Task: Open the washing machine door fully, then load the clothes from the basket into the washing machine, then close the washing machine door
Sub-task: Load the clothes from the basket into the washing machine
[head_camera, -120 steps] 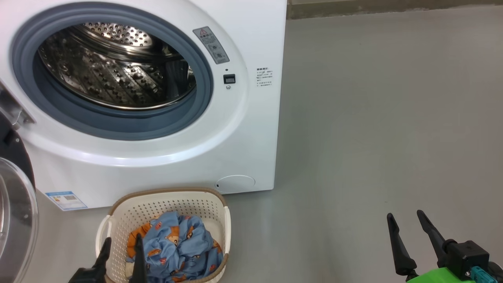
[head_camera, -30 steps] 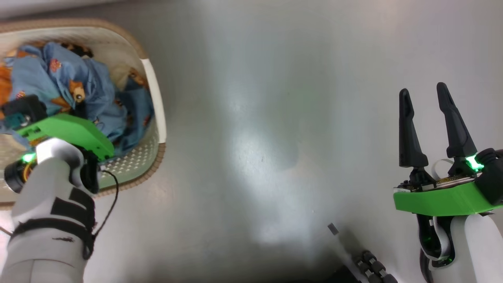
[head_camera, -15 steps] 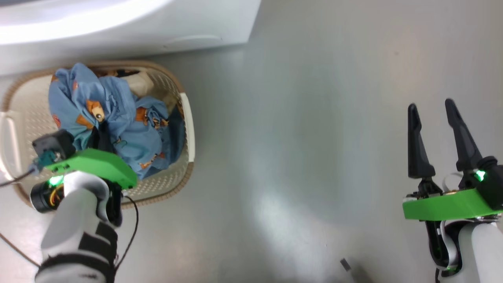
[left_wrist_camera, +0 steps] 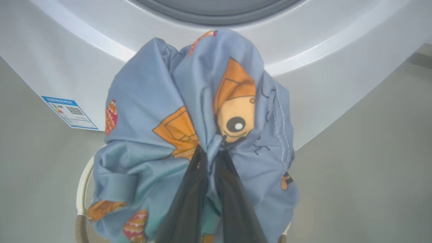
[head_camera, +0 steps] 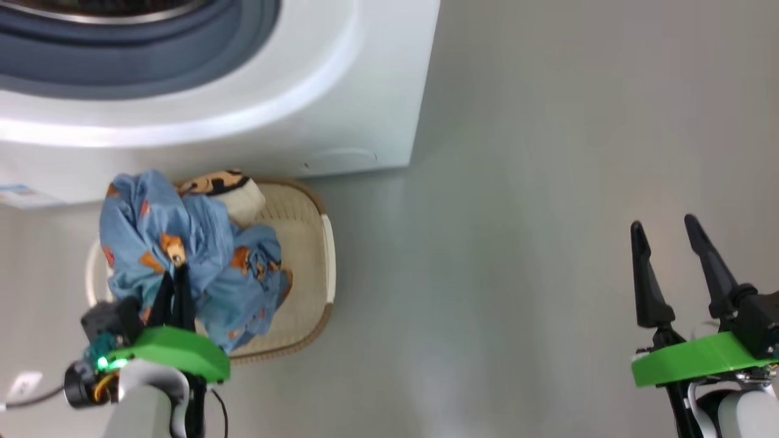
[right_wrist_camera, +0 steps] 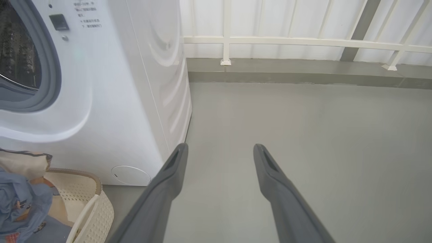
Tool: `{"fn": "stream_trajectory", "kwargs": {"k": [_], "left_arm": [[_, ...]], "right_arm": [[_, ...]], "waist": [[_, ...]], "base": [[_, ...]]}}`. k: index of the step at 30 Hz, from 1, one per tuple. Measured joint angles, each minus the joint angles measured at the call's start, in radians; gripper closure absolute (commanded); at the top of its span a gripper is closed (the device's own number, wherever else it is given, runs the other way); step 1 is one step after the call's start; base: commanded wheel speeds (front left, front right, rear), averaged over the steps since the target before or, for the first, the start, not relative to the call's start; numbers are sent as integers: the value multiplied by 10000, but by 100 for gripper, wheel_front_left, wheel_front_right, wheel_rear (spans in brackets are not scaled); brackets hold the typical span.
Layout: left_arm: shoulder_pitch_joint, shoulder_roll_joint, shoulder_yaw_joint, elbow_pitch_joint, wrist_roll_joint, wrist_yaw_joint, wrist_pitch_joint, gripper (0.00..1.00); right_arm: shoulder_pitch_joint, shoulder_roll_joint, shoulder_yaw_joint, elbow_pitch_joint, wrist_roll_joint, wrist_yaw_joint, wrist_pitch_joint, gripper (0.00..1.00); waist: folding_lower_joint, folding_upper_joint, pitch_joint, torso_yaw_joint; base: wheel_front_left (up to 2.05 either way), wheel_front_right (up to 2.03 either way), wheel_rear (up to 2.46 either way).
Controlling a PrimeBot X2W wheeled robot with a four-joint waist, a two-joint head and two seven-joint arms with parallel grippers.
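My left claw [left_wrist_camera: 210, 156] is pinched together on the clothes [left_wrist_camera: 189, 111]. The two fingers meet in a fold of blue cloth printed with orange bears, and the rest of the bundle bunches up around them. In the head view the bundle hangs over the basket [head_camera: 329, 243], which sits on the floor [head_camera: 517, 255] right against the front of the washing machine [head_camera: 316, 115]. A cream and orange piece [head_camera: 228, 190] rides at the far side of the bundle. I cannot tell whether it is caught up in my grip or lying loose. The part of the basket I can see is bare, and the cloth hides the rest.

Beyond the bundle the grey rubber ring [head_camera: 140, 58] around the machine's mouth stands uncovered. The steel drum [right_wrist_camera: 17, 57] shows behind it in the right wrist view, so I judge the door to be open.

My right claw [head_camera: 663, 221] is idle over bare floor well off to the side, its fingers spread apart and holding nothing.

I judge the opening step done and the loading under way. Left to do are carrying this bundle up into the drum, checking the basket for leftovers and shutting the door.
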Motion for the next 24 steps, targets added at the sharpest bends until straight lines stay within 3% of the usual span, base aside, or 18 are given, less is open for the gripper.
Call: {"fn": "stream_trajectory", "kwargs": {"k": [13, 24], "left_arm": [[2765, -56, 21, -1770, 301, 355, 65, 100], [3821, 46, -190, -3277, 303, 610, 790, 100]], "right_arm": [[1154, -54, 341, 169, 10, 0, 430, 0], [1913, -33, 426, 65, 19, 0, 619, 0]], "waist": [[0, 0, -2395, 157], [1, 0, -3730, 236]], "base": [[0, 0, 0], [0, 0, 0]]}}
